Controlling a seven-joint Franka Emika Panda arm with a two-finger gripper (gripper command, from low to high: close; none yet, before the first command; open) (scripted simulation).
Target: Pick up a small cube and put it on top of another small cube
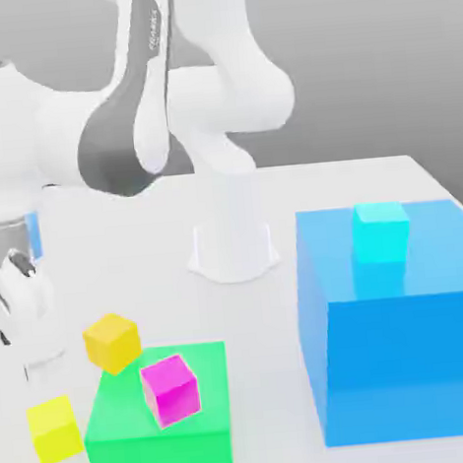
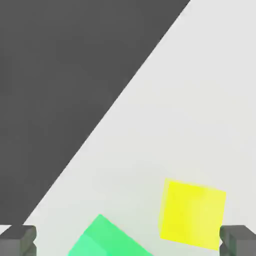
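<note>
claw (image 2: 128, 240) at full spread, nothing in it: in the hand view its two dark fingertips (image 2: 18, 239) sit wide apart at the frame corners with the yellow cube and part of the green block in view between them, which looks like a pre-grasp hover, not a hold

going across the exterior view from its left:
- arm (image 1: 135, 96) leans over that side, wrist end low near the edge, so the hand is already above the cluster of small blocks
- lemon-yellow small cube (image 1: 54, 429) sits free on the worktop, just beside the green block (image 1: 158, 420) but apart from it. In the hand view it lies close to one fingertip rather than centred, so I'd say the claw needs a sideways shift before dropping
- orange-yellow cube (image 1: 113, 342) is tilted and appears to rest against the back corner of the green block
- magenta cube (image 1: 171, 388) sits skewed on top of the green block
- white arm base (image 1: 233, 245) mid-worktop
- big blue block (image 1: 397, 330) on the exterior view's right, cyan cube (image 1: 380, 232) on its top face

judgement: approach step, pick not started. The yellow one is the easy grab, open on its sides; the green edge nearby is the thing to avoid clipping
</note>
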